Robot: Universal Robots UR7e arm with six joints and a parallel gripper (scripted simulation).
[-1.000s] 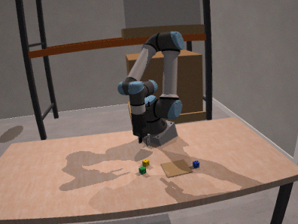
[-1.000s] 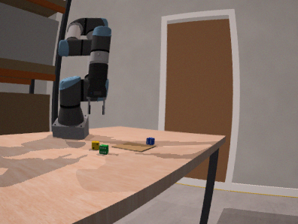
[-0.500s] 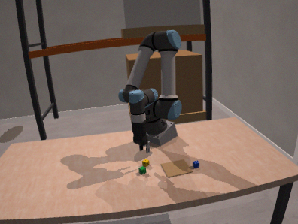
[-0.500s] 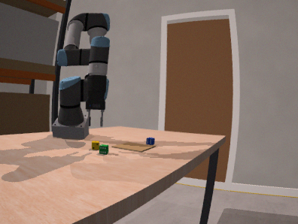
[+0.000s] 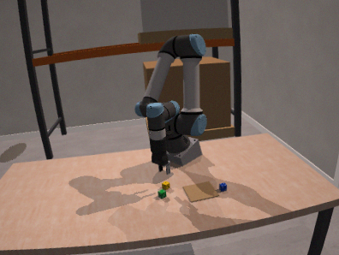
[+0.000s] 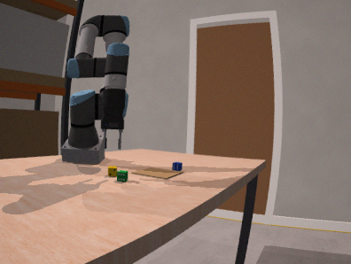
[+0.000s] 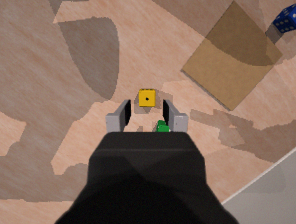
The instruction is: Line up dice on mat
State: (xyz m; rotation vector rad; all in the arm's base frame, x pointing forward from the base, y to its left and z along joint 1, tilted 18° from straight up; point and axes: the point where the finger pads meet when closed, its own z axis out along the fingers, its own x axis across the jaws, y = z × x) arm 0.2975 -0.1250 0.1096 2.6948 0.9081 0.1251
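End effector (image 5: 164, 168) (image 6: 113, 139) (image 7: 146, 107), spread and holding nothing, above the table (image 5: 107, 222) (image 6: 146, 199) (image 7: 30, 155); yellow die (image 5: 166, 185) (image 6: 113, 171) (image 7: 147, 98), upper face bearing one dark pip; no lettering legible.

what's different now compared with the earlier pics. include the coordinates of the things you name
The gripper (image 5: 164, 169) (image 6: 113, 147) (image 7: 146, 107) has moved down toward the table, its jaws apart with nothing between them. Nothing was taken hold of or let go. The yellow die (image 5: 166, 186) (image 6: 113, 171) (image 7: 147, 98), green die (image 5: 162, 194) (image 6: 122, 176) (image 7: 162, 127), blue die (image 5: 223, 186) (image 6: 177, 166) (image 7: 286, 21) and mat (image 5: 200, 192) (image 6: 159, 173) (image 7: 232, 55) stayed where they were.
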